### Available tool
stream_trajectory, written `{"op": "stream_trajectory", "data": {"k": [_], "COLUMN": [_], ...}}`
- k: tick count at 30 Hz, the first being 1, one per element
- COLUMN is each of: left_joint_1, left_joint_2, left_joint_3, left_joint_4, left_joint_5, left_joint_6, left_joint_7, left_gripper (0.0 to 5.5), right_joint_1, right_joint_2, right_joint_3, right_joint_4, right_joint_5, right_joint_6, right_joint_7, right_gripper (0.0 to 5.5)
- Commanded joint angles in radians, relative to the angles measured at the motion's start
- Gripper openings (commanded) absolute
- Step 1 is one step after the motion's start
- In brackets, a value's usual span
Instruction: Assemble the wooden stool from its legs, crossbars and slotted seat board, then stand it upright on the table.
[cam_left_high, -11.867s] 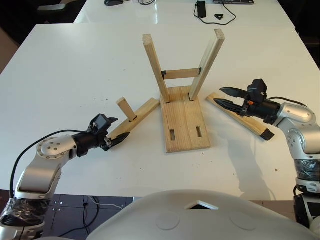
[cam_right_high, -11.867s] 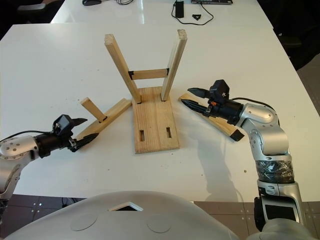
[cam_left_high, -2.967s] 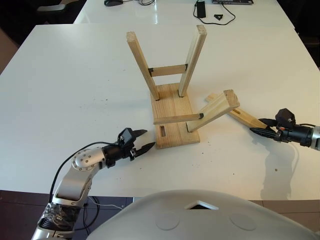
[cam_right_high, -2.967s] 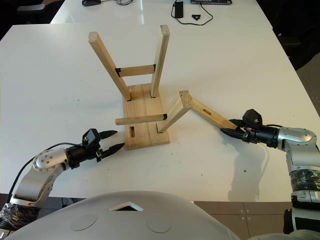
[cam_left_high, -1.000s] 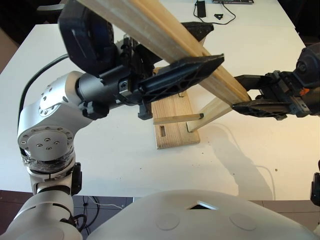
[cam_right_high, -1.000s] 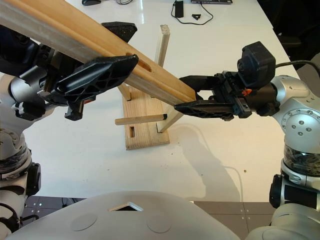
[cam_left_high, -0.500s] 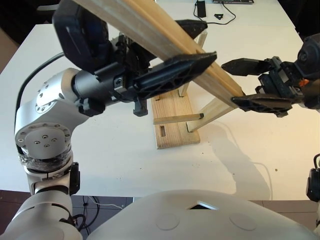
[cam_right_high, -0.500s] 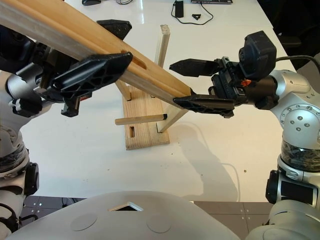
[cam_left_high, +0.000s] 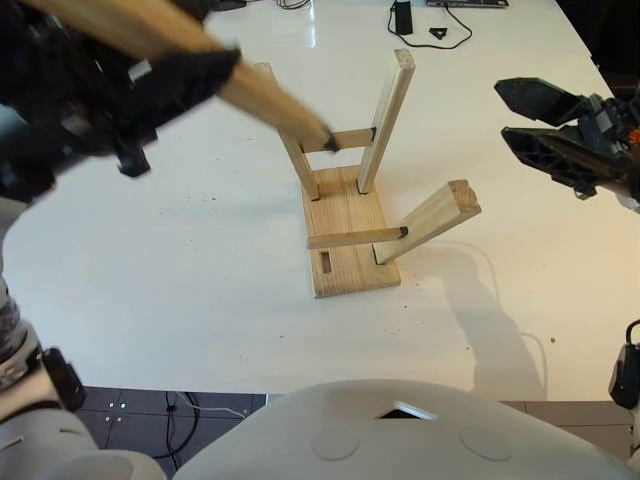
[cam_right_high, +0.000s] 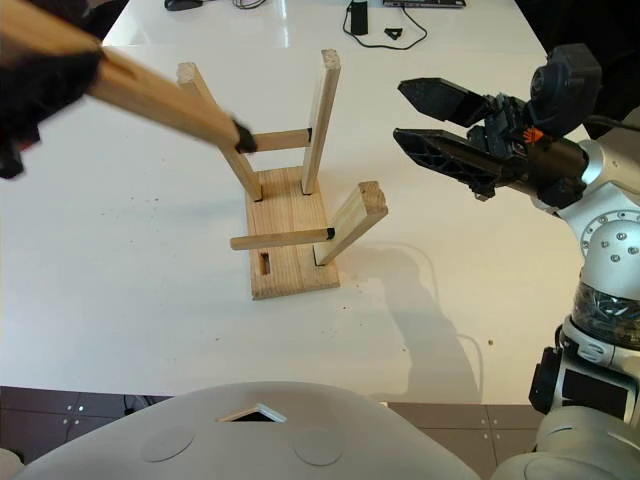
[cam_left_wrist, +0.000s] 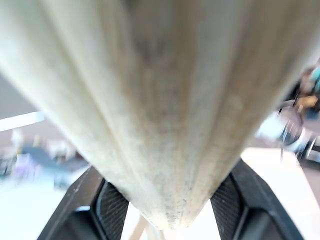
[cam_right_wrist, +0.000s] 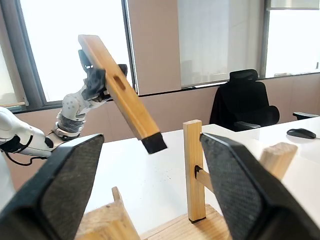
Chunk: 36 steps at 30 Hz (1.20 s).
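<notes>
Three legs (cam_left_high: 385, 120) sit in the seat board (cam_left_high: 355, 270), which lies slots-up for fitting. At ten o'clock the left gripper (cam_left_high: 175, 80) clamps the fourth leg (cam_left_high: 270, 100) aloft, probably bound for the vacant slot (cam_left_high: 328, 262). At two o'clock the right gripper (cam_right_high: 415, 115) gapes wide, empty.

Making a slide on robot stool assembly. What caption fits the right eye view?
Left gripper holds a slotted leg aloft by the upturned half-built stool; right gripper hangs open at the right.
</notes>
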Motion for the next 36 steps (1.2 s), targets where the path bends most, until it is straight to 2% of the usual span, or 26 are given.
{"op": "stream_trajectory", "data": {"k": [1, 7, 17, 28, 36], "left_joint_1": [0.202, 0.34, 0.37, 0.419, 0.471], "left_joint_2": [-0.001, -0.077, -0.187, -0.195, -0.137], "left_joint_3": [-0.041, -0.153, -0.282, -0.407, -0.393], "left_joint_4": [-0.011, -0.077, -0.101, -0.016, -0.028], "left_joint_5": [0.24, 0.405, 0.474, 0.621, 0.583], "left_joint_6": [-0.114, -0.223, -0.265, -0.374, -0.356], "left_joint_7": [-0.155, -0.195, -0.144, -0.168, -0.211], "left_gripper": [2.04, 2.04, 2.04, 2.04, 2.04], "right_joint_1": [0.027, 0.013, -0.027, -0.014, -0.005], "right_joint_2": [-0.012, -0.026, -0.035, -0.022, -0.019], "right_joint_3": [-0.011, 0.011, 0.051, 0.07, 0.069], "right_joint_4": [0.004, 0.025, 0.055, 0.051, 0.042], "right_joint_5": [-0.047, -0.084, -0.122, -0.153, -0.167], "right_joint_6": [-0.027, -0.023, -0.021, -0.042, -0.044], "right_joint_7": [0.013, 0.042, 0.071, 0.069, 0.06], "right_gripper": [3.54, 3.54, 3.54, 3.54, 3.54]}}
